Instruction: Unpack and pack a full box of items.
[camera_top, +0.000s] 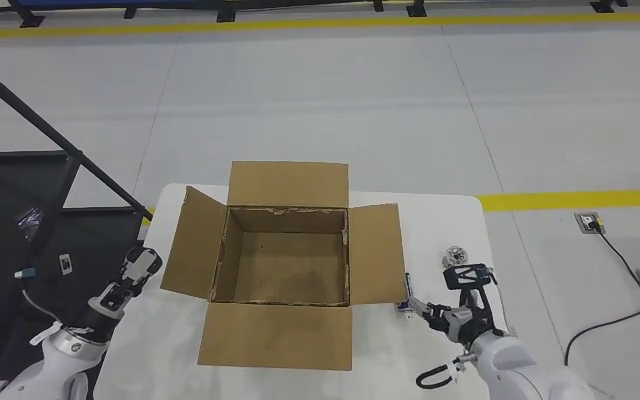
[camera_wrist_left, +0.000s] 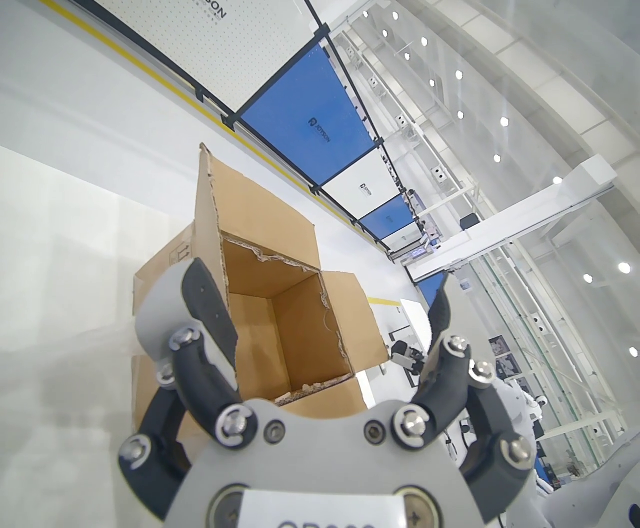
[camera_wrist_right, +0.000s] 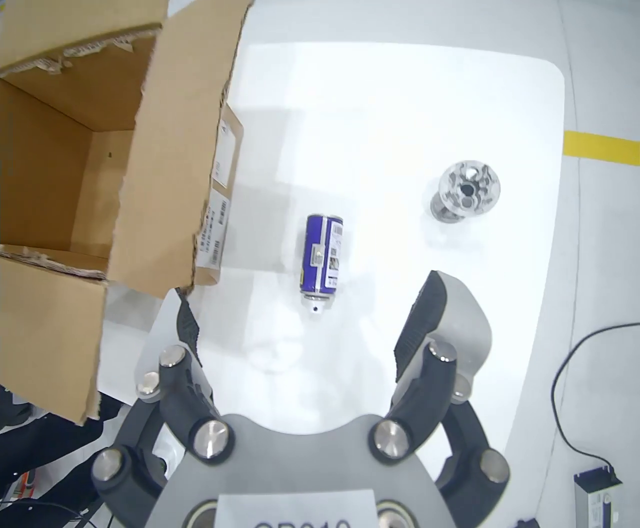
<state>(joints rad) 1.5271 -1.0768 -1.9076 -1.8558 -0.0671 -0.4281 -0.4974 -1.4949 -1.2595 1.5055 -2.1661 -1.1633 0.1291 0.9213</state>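
Silver metal spool (camera_wrist_right: 466, 191) stands on the white tabletop (camera_wrist_right: 400, 100) near the right edge. Small blue cylindrical can (camera_wrist_right: 322, 255) lies on its side just beside the right flap of the open brown cardboard box (camera_wrist_right: 165, 150). It is ahead of my right gripper (camera_wrist_right: 307, 300), fingers apart, untouched. Left gripper (camera_wrist_left: 320, 280), fingers apart, sits off the box's left flap. Bare tabletop separates can and spool.

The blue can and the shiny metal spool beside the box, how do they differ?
The blue can lies on its side; the metal spool stands on end. The can carries labels; the spool is bare silver. The can lies nearer the cardboard box than the spool. Both rest on the white table, outside the box.
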